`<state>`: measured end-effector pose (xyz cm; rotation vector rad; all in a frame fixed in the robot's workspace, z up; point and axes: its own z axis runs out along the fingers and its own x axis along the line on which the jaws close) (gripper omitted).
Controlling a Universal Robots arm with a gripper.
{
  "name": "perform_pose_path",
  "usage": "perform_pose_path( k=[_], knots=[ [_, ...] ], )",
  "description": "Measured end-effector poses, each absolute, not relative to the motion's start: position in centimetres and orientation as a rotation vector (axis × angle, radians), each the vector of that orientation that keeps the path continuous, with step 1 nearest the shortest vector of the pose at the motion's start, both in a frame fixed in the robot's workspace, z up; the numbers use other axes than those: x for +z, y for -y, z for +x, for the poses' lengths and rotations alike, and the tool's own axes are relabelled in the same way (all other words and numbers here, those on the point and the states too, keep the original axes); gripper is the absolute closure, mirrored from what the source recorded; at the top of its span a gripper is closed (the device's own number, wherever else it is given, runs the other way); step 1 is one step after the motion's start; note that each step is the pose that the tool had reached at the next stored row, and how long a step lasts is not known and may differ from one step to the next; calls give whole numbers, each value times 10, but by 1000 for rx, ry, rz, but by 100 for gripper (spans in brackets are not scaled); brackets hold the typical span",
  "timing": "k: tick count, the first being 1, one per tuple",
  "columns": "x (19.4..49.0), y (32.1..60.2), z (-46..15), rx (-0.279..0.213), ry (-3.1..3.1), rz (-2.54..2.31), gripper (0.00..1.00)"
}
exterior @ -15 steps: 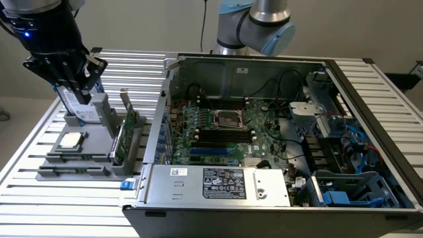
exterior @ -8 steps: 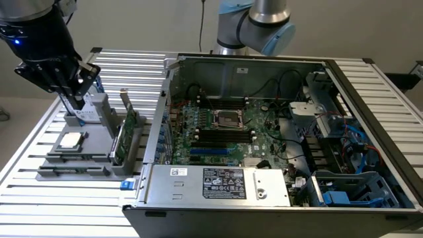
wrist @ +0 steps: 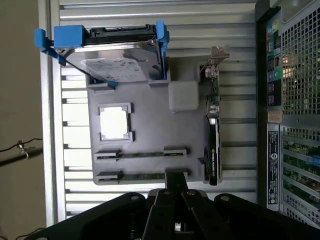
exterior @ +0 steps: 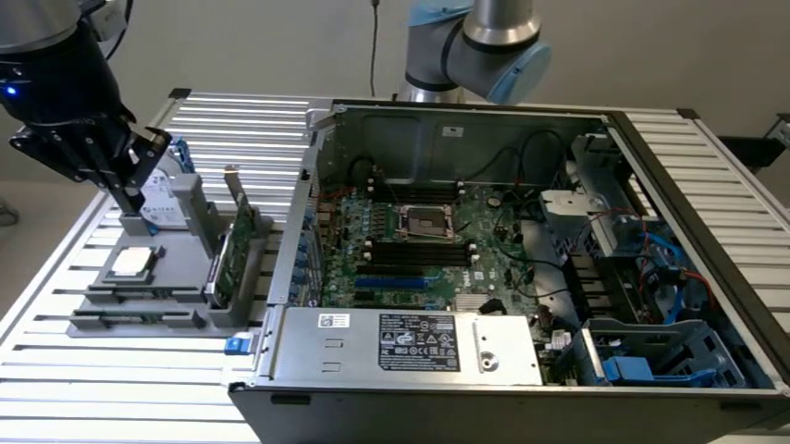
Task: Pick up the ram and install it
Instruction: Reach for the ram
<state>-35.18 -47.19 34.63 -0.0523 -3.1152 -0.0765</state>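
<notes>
Two ram sticks lie edge-up in the grey fixture [wrist: 150, 130]: one ram stick [wrist: 142, 154] [exterior: 139, 294] and a second ram stick [wrist: 140, 176] [exterior: 133, 320] beside it at the fixture's rim. My gripper [exterior: 131, 205] [wrist: 176, 179] hangs over the fixture with its fingers together and nothing between them. In the exterior view its tips are near the hard drive [exterior: 161, 196], behind the silver processor chip [exterior: 133, 262]. In the wrist view they sit just above the second stick. The motherboard's black ram slots [exterior: 420, 250] lie in the open computer case [exterior: 691, 231].
A tall green expansion card [exterior: 237, 248] [wrist: 212, 145] stands upright at the fixture's edge nearest the case. The hard drive [wrist: 120, 62] sits in a blue bracket. The power supply [exterior: 408, 344] covers the case's front. Everything rests on a slatted metal table [exterior: 124, 388].
</notes>
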Motion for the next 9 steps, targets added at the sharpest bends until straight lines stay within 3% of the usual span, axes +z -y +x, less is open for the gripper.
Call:
perform_pose_path(
  k=[9],
  knots=[
    [339,475,-362,-76,3115,-10,89]
  ],
)
